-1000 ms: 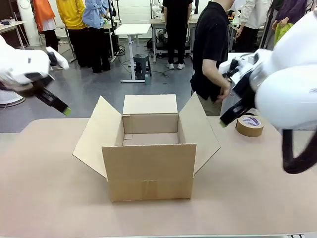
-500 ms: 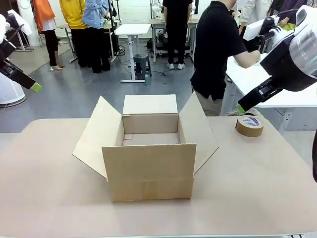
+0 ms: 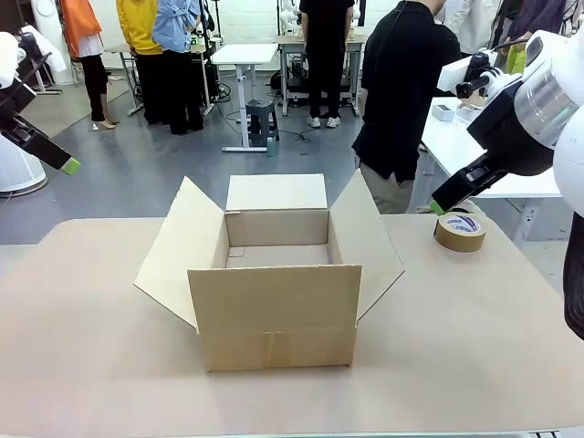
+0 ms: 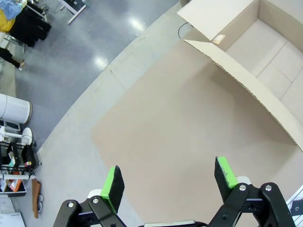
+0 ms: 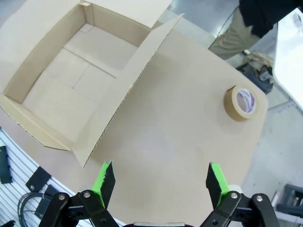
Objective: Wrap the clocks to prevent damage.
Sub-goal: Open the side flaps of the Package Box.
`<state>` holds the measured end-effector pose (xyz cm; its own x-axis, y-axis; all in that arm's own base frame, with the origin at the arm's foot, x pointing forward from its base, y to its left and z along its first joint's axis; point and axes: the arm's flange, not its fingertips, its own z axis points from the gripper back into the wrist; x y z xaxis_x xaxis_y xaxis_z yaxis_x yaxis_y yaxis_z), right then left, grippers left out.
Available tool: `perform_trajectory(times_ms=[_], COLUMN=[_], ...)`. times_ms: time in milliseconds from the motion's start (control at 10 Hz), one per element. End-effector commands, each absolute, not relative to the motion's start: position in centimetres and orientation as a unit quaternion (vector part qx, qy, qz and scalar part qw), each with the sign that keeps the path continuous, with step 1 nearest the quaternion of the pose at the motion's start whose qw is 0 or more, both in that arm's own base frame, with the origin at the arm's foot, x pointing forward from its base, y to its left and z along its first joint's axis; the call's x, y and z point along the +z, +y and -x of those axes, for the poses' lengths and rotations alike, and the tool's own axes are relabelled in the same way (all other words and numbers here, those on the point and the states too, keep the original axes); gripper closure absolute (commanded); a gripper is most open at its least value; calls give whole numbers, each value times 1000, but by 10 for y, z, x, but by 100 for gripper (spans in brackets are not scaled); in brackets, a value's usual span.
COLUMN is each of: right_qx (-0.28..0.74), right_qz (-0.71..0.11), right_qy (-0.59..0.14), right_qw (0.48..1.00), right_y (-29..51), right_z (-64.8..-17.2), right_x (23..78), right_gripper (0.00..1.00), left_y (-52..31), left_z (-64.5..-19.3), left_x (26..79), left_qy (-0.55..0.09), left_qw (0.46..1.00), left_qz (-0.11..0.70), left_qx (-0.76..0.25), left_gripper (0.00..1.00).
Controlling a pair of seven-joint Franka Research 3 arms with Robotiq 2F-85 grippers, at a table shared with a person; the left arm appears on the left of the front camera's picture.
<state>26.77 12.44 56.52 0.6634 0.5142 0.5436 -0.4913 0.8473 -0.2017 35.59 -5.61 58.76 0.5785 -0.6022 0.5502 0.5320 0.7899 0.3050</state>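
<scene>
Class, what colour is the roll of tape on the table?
The roll of tape is tan, with purple print inside; clearest in the right wrist view.

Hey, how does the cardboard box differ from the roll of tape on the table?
The cardboard box is big and rectangular; the tape roll is small and round. The box stands mid-table, flaps spread open; the roll lies flat near the far right edge. The box is plain; the roll has a printed core. Both are brown and rest on the table.
</scene>
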Motion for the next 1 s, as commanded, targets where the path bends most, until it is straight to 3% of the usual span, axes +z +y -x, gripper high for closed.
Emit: perform_trajectory(times_ms=[0,300,400,700,900], right_qx=[332,403,464,567,575], right_qz=[-2,-125,-150,-255,-272], right_qy=[-244,-162,-151,-204,-205], right_qw=[911,892,860,757,744], right_y=[107,49,33,-22,-51], right_z=[-279,-314,-314,-304,-307], right_x=[592,652,659,647,628], right_gripper=[0,0,0,0,0], left_y=[-53,-57,-47,-1,27], left_z=[-367,-409,-425,-444,-445], left_x=[604,631,633,614,603], left_qy=[-297,-211,-202,-250,-271], left_qw=[876,825,803,741,704], left_qz=[-3,96,131,254,304], left_qx=[-379,-516,-545,-568,-582], left_gripper=[0,0,0,0,0])
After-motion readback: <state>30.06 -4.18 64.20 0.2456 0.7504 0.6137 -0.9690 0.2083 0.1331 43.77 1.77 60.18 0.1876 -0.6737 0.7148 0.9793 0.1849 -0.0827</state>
